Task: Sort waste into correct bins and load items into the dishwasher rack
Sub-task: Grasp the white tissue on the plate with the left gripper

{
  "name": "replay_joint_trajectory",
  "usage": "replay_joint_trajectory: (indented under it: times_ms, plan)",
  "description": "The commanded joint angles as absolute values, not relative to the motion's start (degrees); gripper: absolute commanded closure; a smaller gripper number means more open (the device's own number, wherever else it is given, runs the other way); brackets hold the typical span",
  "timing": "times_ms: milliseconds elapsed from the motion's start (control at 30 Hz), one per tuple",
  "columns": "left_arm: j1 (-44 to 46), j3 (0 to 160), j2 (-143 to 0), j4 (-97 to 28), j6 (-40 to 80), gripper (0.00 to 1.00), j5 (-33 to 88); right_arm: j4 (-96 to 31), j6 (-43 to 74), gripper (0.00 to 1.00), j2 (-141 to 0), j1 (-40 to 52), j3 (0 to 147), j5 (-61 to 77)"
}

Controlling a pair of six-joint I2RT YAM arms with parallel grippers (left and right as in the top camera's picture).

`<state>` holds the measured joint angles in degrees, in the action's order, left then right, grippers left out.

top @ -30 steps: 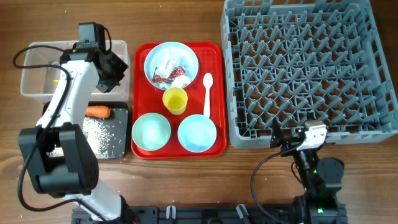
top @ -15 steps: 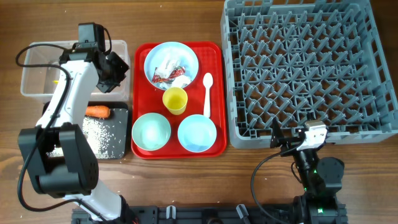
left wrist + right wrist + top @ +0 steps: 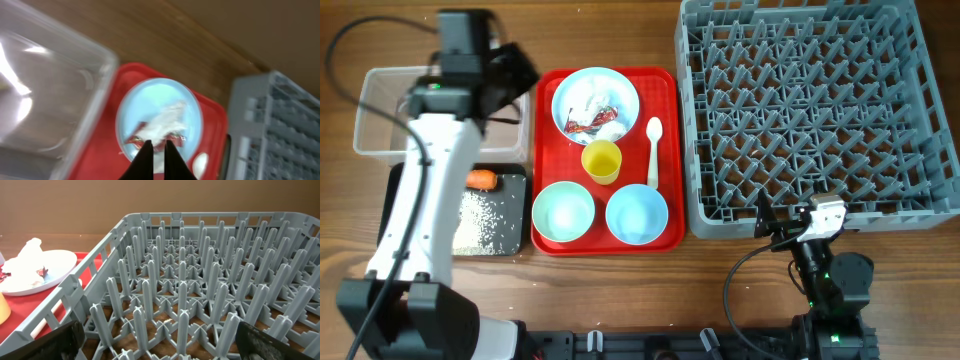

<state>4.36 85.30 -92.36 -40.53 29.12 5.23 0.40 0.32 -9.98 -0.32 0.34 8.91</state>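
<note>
Overhead, left arm risen over clear tub, left pincer slightly apart, right pincer wide apart.

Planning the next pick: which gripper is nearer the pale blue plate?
Left. The left gripper hangs beside the plate, at the edge of the clear tub; the right gripper sits far off by the near edge of the dishwasher rack.

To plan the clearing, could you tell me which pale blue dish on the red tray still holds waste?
The round plate behind the yellow cup: it carries red-white wrappers and white tissue, whereas the left bowl and right bowl look empty.
</note>
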Motion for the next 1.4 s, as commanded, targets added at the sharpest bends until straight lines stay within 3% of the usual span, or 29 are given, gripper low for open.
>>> replay_joint_trajectory:
  times_ms: [0,100,233,333,667,1000,1067,1233,1367]
  plan:
    - [13.0,85.6,-96.0,-37.0,23.8,0.63,-0.2,0.6,0.0,0.00,-9.8,-0.5,0.3,8.5]
    - [17.5,85.6,-99.7,-35.2,21.6,0.18,-8.0,0.6,0.0,0.00,-9.8,-0.5,0.3,8.5]
    - [19.4,85.6,-104.2,-33.5,14.0,0.02,-8.1,0.6,0.0,0.00,-9.8,-0.5,0.3,8.5]
    - [18.8,85.6,-108.0,-34.3,9.0,0.12,-8.4,0.6,0.0,0.00,-9.8,-0.5,0.3,8.5]
    - [18.6,85.6,-115.2,-30.3,-2.7,0.16,-8.4,0.6,0.0,0.00,-9.8,-0.5,0.3,8.5]
    - [18.6,85.5,-118.2,-27.1,-2.8,0.21,-8.4,0.6,0.0,0.00,-9.8,-0.5,0.3,8.5]
    - [18.6,85.5,-118.2,-26.7,-2.8,0.37,-8.4,0.6,0.0,0.00,-9.8,-0.5,0.3,8.5]
    - [18.6,85.5,-118.2,-27.2,-2.6,0.44,-7.6,0.6,0.0,0.00,-9.8,-0.5,0.3,8.5]
    - [18.6,85.5,-118.2,-26.9,-2.6,0.38,-7.5,0.6,0.0,0.00,-9.8,-0.5,0.3,8.5]
